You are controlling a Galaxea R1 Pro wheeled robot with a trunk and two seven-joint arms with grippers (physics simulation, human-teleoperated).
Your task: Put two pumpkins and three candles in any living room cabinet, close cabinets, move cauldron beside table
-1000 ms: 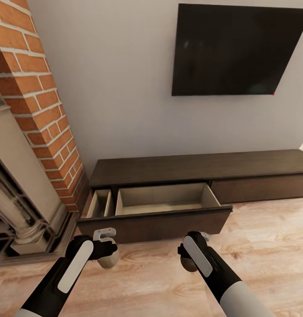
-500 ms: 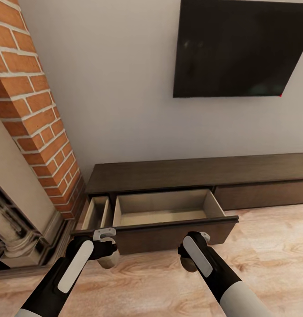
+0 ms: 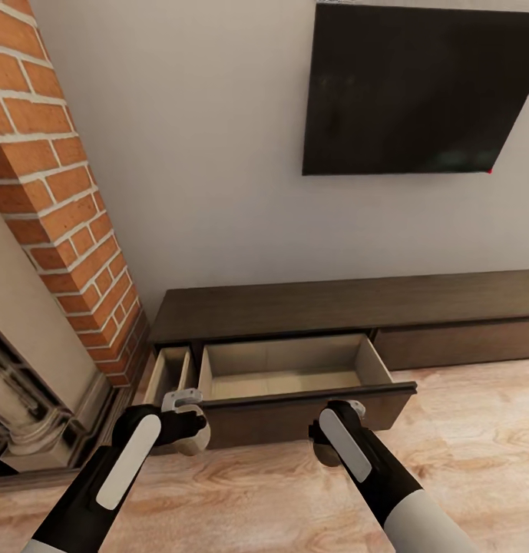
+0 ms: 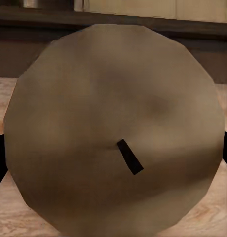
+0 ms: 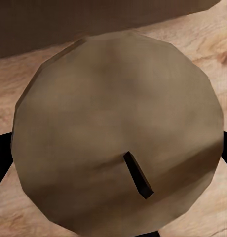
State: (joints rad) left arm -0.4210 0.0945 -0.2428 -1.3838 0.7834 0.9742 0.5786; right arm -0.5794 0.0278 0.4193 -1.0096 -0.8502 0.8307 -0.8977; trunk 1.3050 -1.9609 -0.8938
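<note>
1. The left claw (image 3: 193,425) is clamped on a beige-grey candle (image 3: 196,439), held low in front of the cabinet (image 3: 333,303), just before the left end of its pulled-out drawer front
2. In the left wrist view this left candle (image 4: 113,131) shows its flat top with a short dark wick (image 4: 130,156), a black finger at each side edge
3. The right claw (image 3: 328,445) grips a second candle (image 3: 323,453), partly hidden behind the forearm, low over the wooden floor (image 3: 464,461) and just in front of the drawer front
4. In the right wrist view the right candle (image 5: 118,133) faces the camera top-on with its wick (image 5: 138,175), black fingers at both sides, floor planks beneath
5. The wide drawer (image 3: 295,369) stands open, pale wood inside; a narrow compartment (image 3: 170,370) beside it on the left is open too
6. A dark television (image 3: 418,92) hangs on the wall above the cabinet, and a brick chimney column (image 3: 57,200) rises to the left
</note>
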